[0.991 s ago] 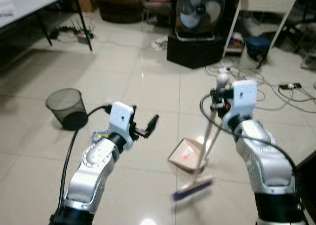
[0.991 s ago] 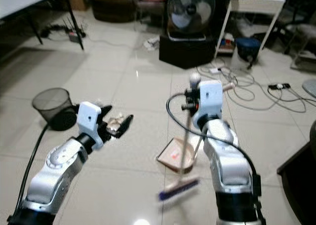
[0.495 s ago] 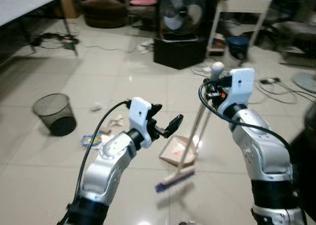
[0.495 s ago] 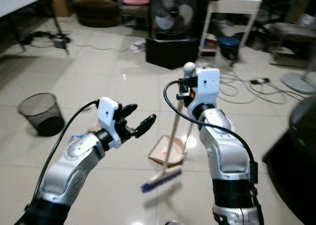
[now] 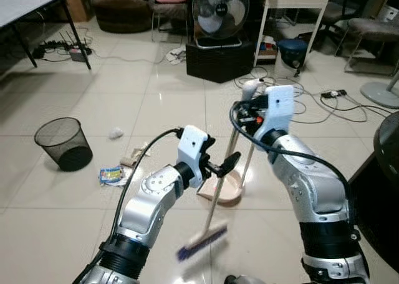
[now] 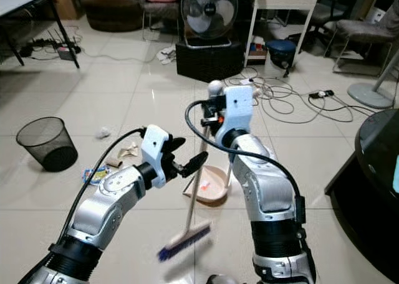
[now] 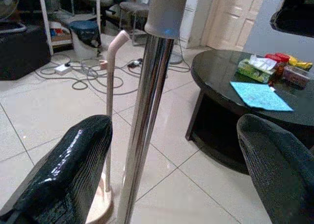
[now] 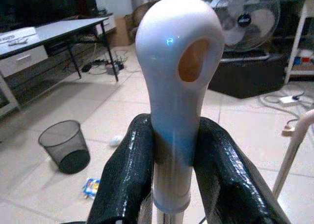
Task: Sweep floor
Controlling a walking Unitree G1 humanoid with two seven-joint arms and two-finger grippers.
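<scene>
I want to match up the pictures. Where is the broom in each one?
Left eye view: broom slants down the middle, brush end low, top held by the right gripper.
Right eye view: the broom crosses the middle, bristles at the bottom.
Left wrist view: its shiny pole stands between the left gripper's open fingers.
Right wrist view: its white handle tip is clamped, close up.
Shared landmark: the black mesh bin.

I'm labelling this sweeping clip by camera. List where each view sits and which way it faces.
Left eye, right eye: head, looking down at both arms, broom, dustpan, bin.
Left wrist: left arm, looking along open left gripper around the broom shaft, toward a black table.
Right wrist: right arm; right gripper clamps the broom's white handle.
Shared: broom everywhere.
</scene>
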